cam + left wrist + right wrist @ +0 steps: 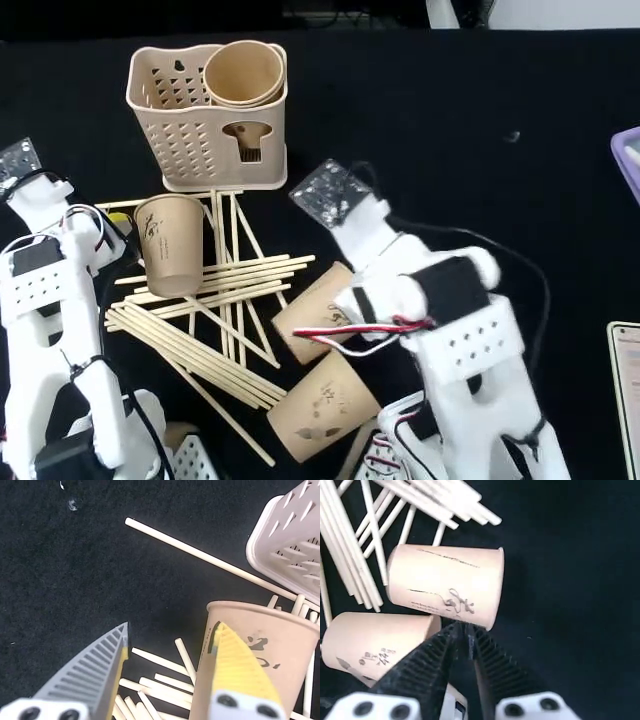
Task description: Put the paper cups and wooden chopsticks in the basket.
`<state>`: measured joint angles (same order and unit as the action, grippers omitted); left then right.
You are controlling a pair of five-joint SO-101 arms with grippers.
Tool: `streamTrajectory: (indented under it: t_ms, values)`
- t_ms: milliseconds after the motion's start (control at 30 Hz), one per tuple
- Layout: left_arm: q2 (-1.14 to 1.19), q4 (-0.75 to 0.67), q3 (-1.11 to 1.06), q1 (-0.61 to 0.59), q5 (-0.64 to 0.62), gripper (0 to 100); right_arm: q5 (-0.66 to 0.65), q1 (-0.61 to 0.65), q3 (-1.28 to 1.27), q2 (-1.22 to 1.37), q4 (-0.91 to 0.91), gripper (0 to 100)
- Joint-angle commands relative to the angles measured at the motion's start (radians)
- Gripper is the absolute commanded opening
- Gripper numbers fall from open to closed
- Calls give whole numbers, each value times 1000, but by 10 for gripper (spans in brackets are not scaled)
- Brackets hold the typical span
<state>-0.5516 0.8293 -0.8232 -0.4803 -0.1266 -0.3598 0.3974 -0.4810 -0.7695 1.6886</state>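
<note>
Paper cup (pixel 168 245) at the left lies on its side on the black table (pixel 480 120) among scattered wooden chopsticks (pixel 215 300); a dark brush-style mark runs down its side, too small to read. The left tool (pixel 172 630) hovers just beside it with its jaws spread wide. Its grey finger (pixel 107 665) is over the stick ends and its yellow finger (pixel 237 667) is in front of the cup wall, though I cannot tell whether that finger touches. Behind this cup the beige perforated basket (pixel 190 130) stands upright with nested cups (pixel 243 72) at its right end, and a single stick (pixel 200 555) lies along its foot. Toward the middle, two more cups lie on their sides just beside each other, the farther lying cup (pixel 312 312) and the nearer lying cup (pixel 320 405). Both carry the same dark print, which is not legible. The right tool (pixel 462 630) has its black ribbed fingers pressed together, with the tips in the air above the farther lying cup's side near its rim. At the right edge sit a purple rim (pixel 628 150) and a printed card (pixel 625 390), whose text is unreadable.
</note>
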Motion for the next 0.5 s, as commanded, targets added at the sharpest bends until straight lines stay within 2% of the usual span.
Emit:
streamTrajectory:
  t_ms: [0, 133, 333, 467]
  values:
    - [-21, -15, 13, 2, -8, 273, -29, -69, 65, -27, 26, 11]
    - [-21, -15, 13, 2, -8, 273, -49, -98, 12, 16, -15, 26]
    - [-20, -15, 13, 2, -8, 273, -3, -95, -156, 110, -158, 249]
    - [-20, -17, 13, 2, -8, 273, -3, -21, -165, 128, -163, 253]
